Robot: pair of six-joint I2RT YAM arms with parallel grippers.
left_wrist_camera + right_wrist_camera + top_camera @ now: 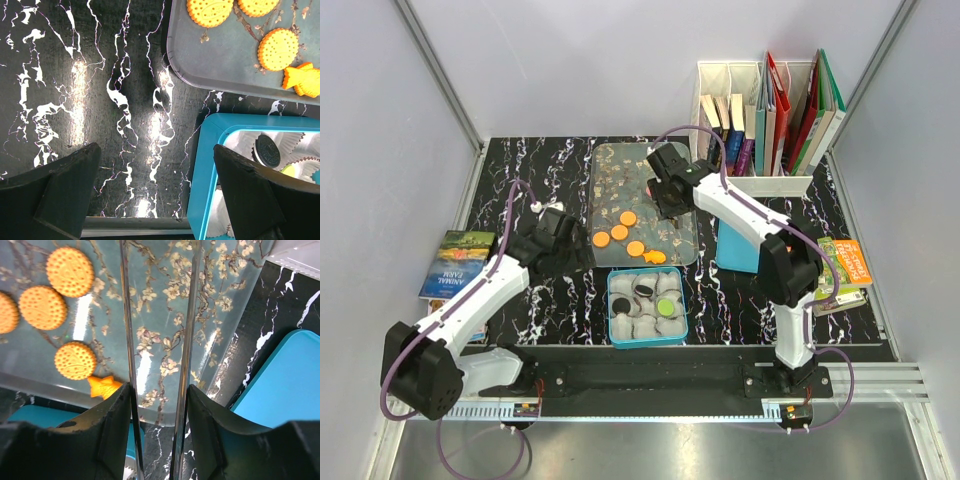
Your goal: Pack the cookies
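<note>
Cookies [628, 217] in orange lie on the clear flowered tray [620, 168] at the upper middle of the top view: four round ones and a fish-shaped one [656, 257] by its lower edge. Just below, the blue tin [648, 344] holds paper cups [622, 322], black cookies [267, 151] and a green one [667, 306]. My left tool [155, 165] hangs wide open over the desk [60, 100], left of the tin. My right tool [670, 200] hovers above the tray, jaws narrowly apart, gripping metal tongs.
</note>
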